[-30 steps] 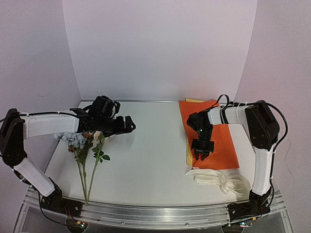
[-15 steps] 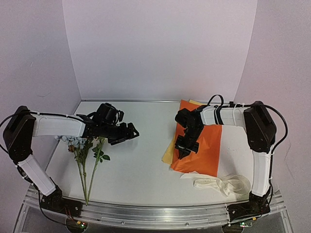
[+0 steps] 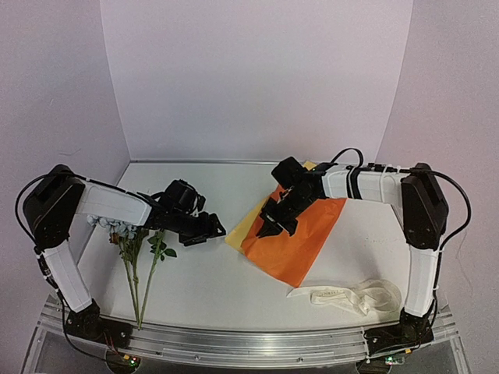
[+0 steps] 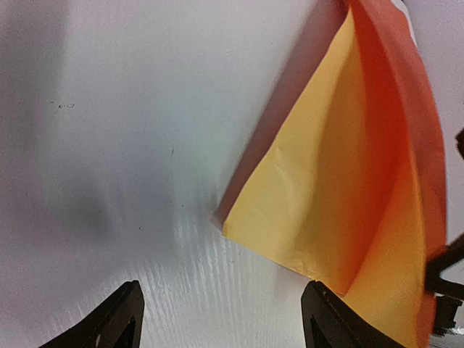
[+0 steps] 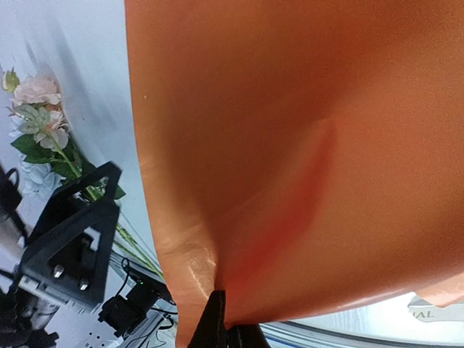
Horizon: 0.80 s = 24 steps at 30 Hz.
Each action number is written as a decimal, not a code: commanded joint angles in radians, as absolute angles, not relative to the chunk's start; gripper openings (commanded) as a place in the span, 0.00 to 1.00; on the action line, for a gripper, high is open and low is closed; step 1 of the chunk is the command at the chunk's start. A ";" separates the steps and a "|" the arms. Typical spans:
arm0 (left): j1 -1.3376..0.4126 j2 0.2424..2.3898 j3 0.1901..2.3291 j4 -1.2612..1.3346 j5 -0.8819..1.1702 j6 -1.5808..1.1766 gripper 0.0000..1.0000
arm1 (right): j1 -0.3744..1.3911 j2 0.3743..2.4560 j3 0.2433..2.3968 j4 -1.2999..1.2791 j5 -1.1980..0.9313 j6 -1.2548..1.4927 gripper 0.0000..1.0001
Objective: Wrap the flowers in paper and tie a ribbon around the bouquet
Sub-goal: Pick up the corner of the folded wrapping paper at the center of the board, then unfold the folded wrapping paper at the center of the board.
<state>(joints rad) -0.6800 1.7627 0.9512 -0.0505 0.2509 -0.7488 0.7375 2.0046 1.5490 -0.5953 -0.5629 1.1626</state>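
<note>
hidden or unclear: in the top view the right tool [image 3: 270, 224] has its tips buried in the paper [image 3: 300, 238], so the grip cannot be read there. the right wrist view is almost filled by the orange sheet; only the dark finger ends show at the bottom edge, pressed together on the paper's rim, so this tool is clenched on the paper. in the left wrist view the paper runs off the frame at 3 o'clock, and only the two tips of the left tool [image 4: 221, 326] show. the blooms of the flowers [image 3: 125, 230] are partly covered by the left forearm.

arm pose: the left arm rises from its base at 7 o'clock, folds at a high elbow by the wall at 9 o'clock, and lies low across the table [image 3: 226, 292], its tool pointing toward 4 o'clock at the paper's pale yellow corner. that tool is released, fingers well apart, nothing between them. the right arm stands up at 5 o'clock, bends at a high elbow at 3 o'clock, and reaches toward 9 o'clock, wrist dipped toward 7 o'clock.

positions: the paper hangs from the right tool near table centre, yellow backing exposed on its 9 o'clock side. the flowers lie at 8 o'clock, stems toward 6 o'clock. the ribbon [image 3: 351, 296] lies heaped at 5 o'clock, just beside the paper's near corner.

writing: the ribbon's print is too faint to read; in the right wrist view it is cut off at the frame edge.
</note>
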 commanded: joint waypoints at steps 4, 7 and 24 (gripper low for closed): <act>-0.683 1.891 1.065 -0.038 0.271 -0.676 0.70 | 0.744 1.931 1.526 -0.536 -0.576 1.198 0.00; -0.688 1.922 1.091 -0.043 0.260 -0.670 0.65 | 0.745 1.924 1.515 -0.535 -0.574 1.194 0.00; -0.735 1.996 1.167 -0.113 0.121 -0.684 0.01 | 0.745 1.875 1.496 -0.589 -0.533 1.129 0.00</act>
